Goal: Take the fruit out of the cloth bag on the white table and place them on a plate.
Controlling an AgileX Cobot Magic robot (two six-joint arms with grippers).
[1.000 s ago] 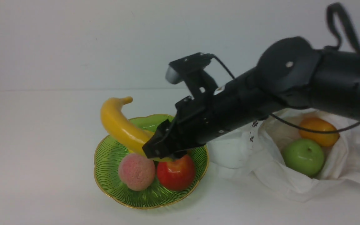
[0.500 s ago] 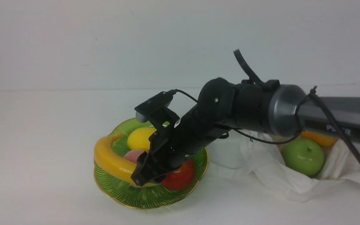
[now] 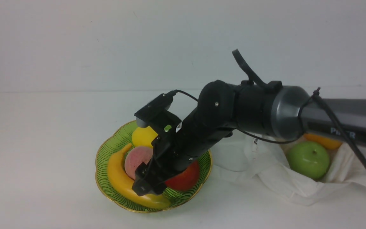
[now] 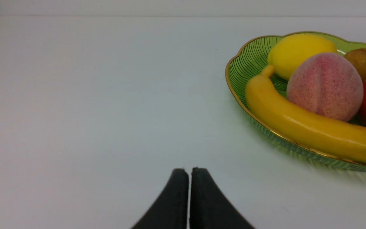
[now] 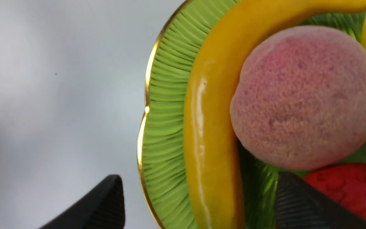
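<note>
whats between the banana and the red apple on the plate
The fuzzy pink peach lies between them, with the banana on its left and the red apple on its right. The front view shows this.

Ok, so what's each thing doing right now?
Plate: partly filled.
Banana: lying in it, not gripped.
Right gripper: open, over banana.
Left gripper: shut, empty.
Bag: open, slumped.
Green apple: inside it.
Mango: inside it.
</note>
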